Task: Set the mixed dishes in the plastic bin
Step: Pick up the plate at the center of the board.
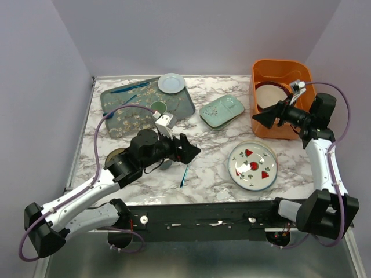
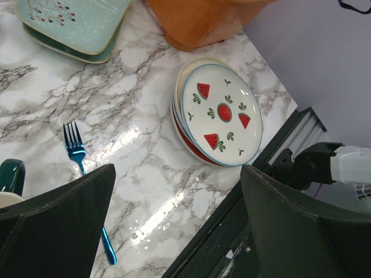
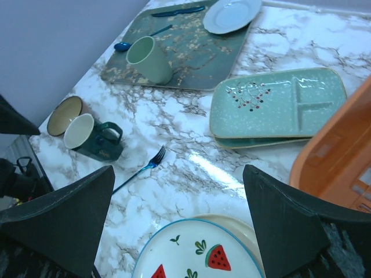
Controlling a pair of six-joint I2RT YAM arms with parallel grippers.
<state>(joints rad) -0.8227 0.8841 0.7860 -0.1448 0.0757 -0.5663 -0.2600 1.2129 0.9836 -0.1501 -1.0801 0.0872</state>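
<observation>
Presumably ready for a pickup, the left gripper point(image 1: 194, 151) and right gripper point(image 1: 258, 119) hang spread and empty, the right beside the orange bin point(image 1: 279, 62) at the far right, where one plate point(image 1: 269, 96) sits inside while watermelon plates point(image 1: 252, 166) wait nearby.

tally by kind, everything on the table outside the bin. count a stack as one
Round plates: 2 (watermelon plate stack, pale blue plate)
Divided dish stack: 1
Cups: 2 (green cup, dark mug)
Tan bowl: 1
Cutlery: 3 (fork, knife, spoon)
Tray: 1
Total: 10
</observation>
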